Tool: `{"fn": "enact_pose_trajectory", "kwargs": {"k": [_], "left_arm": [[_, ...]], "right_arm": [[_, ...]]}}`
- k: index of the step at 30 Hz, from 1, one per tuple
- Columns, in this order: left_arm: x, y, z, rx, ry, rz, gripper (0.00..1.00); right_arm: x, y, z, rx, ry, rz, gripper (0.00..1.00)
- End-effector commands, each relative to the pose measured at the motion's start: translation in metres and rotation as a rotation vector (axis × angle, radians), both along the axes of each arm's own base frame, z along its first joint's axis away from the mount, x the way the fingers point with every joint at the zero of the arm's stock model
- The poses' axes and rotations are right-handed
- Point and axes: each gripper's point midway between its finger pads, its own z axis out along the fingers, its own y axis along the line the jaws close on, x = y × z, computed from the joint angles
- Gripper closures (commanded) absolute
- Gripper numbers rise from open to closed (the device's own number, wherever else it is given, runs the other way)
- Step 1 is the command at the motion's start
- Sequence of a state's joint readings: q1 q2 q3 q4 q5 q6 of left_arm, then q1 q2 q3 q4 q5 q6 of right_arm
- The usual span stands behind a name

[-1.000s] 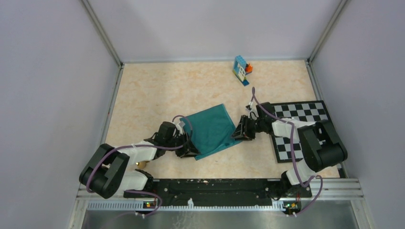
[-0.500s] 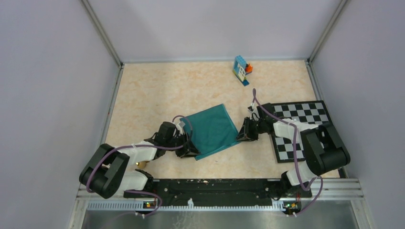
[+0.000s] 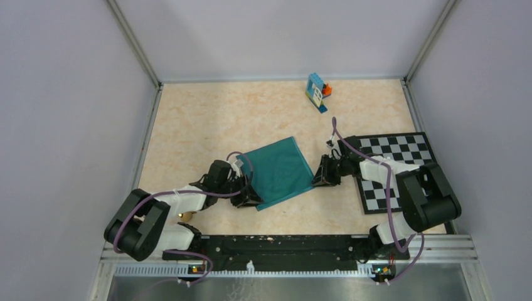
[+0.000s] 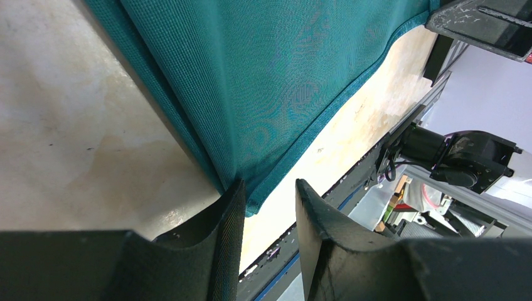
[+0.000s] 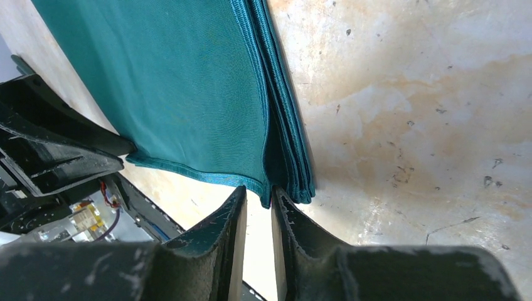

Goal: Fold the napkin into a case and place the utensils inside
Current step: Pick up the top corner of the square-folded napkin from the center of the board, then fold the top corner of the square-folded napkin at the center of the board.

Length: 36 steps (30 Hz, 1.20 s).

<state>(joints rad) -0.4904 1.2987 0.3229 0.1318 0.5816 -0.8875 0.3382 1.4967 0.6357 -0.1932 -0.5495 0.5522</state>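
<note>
Counts from where I stood: there was 1 napkin (image 3: 276, 170), folded into several stacked layers, number unreadable. 1 checkerboard mat (image 3: 408, 147). 1 toy block cluster (image 3: 318, 91). 1 golden utensil (image 3: 184, 216) showed, mostly hidden. There were 2 arms, left arm (image 3: 182, 199) and right arm (image 3: 383, 168), and 2 hands, left hand (image 4: 268, 188) and right hand (image 5: 258, 191). 1 bench (image 3: 207, 119).

Teal-green napkin (image 3: 279, 170), blk/wht checkerboard mat (image 3: 401, 150), blue-orange blocks (image 3: 318, 91), beige marbled table (image 3: 219, 119), pale grey walls (image 3: 282, 37)
</note>
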Motion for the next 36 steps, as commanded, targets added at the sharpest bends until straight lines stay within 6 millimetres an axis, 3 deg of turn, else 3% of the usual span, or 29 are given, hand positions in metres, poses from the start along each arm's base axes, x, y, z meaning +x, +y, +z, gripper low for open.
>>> {"fn": "enact_pose_trajectory", "kwargs": {"k": [1,6,10,16,20,26,30,36], "left_arm": [[0.001,0.001,0.0,0.007,-0.033,-0.004,0.59],[0.001,0.001,-0.001,0.01,-0.031,-0.005,0.59],[0.002,0.0,0.0,0.007,-0.035,-0.007,0.59],[0.006,-0.002,0.013,-0.011,-0.064,-0.006,0.57],[0.006,-0.003,0.02,-0.027,-0.083,-0.009,0.54],[0.008,-0.005,0.034,-0.058,-0.134,-0.014,0.45],[0.012,0.0,0.046,-0.037,-0.183,0.008,0.39],[0.035,0.04,0.057,0.187,-0.237,0.212,0.3]], "right_arm": [[0.014,0.005,0.019,0.011,-0.08,0.013,0.79],[0.015,0.005,0.02,0.013,-0.085,0.011,0.84],[0.018,0.006,0.021,0.016,-0.104,0.024,1.0],[0.023,0.026,0.024,0.081,-0.141,0.133,1.0],[0.028,0.056,0.044,0.126,-0.195,0.206,1.0],[0.032,0.111,0.055,0.206,-0.19,0.284,1.0],[0.047,0.148,0.058,0.275,-0.182,0.3,1.0],[0.07,0.208,0.059,0.378,-0.17,0.296,1.0]]}}
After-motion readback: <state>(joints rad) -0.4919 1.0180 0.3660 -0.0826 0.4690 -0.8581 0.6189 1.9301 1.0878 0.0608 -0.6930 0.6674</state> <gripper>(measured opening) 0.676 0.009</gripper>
